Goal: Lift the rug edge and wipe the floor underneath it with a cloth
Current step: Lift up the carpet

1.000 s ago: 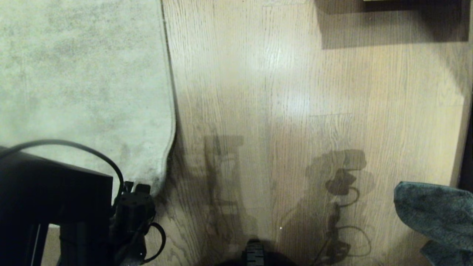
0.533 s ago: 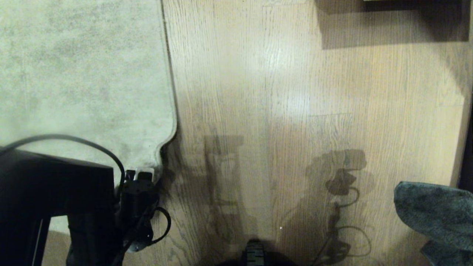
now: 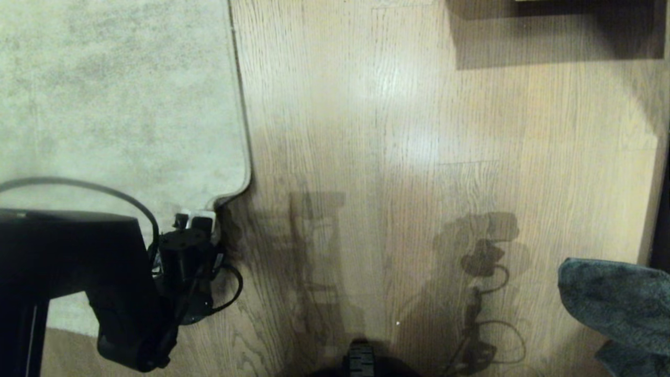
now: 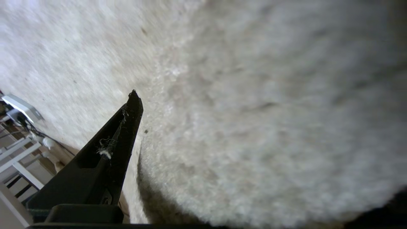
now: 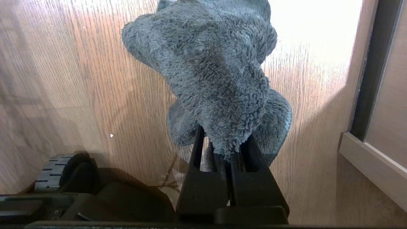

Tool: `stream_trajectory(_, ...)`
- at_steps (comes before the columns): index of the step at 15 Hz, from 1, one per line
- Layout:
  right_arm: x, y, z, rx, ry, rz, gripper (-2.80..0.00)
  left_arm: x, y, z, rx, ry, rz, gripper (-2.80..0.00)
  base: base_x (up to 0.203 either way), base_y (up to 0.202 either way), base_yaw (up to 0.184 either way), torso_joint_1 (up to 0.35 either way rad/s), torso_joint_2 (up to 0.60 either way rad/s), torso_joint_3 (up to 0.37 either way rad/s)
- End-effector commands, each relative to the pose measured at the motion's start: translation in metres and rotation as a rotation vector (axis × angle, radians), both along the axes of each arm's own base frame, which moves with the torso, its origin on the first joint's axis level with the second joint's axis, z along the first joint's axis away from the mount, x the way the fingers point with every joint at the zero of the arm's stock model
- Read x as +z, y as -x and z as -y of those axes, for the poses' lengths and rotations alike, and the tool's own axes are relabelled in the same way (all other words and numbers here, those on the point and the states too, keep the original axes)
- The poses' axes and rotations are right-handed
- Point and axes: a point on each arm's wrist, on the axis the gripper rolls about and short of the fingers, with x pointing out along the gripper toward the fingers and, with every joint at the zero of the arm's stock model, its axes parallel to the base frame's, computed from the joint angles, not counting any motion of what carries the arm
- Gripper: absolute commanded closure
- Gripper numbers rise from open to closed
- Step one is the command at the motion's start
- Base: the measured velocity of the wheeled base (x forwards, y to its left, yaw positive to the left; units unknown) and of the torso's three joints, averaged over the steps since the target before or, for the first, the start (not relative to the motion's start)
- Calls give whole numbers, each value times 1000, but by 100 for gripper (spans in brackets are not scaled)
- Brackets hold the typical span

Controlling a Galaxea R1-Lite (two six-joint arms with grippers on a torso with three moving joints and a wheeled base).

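Rug [image 3: 120, 104] corner was lifted off the floor [image 3: 398, 131] near the left gripper [image 3: 194, 220], whose fingers stood spread wide, probably to take the raised edge between them. The right gripper [image 5: 222, 152] was pinching the cloth [image 5: 216, 70] above bare floor, apart from the rug, ready for wiping.

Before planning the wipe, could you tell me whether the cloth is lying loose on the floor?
No, the cloth is clamped between the shut fingers of the right gripper, above the floor.
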Motion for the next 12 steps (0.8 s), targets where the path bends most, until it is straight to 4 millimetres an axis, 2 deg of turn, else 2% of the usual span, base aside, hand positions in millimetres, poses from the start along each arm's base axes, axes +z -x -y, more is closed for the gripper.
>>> stream_trajectory(1,0,0,0,-1,1,-1,0,17,0,0,4,18,86,-280,0,0,0,0,0,0)
stream_trajectory(8,0,0,0,-1,1,-1,0,41,5,5,-18,30,156,-280,0,0,0,0,0,0)
stream_trajectory(12,0,0,0,-1,1,-1,0,52,-2,7,-18,24,198,-280,0,0,0,0,0,0)
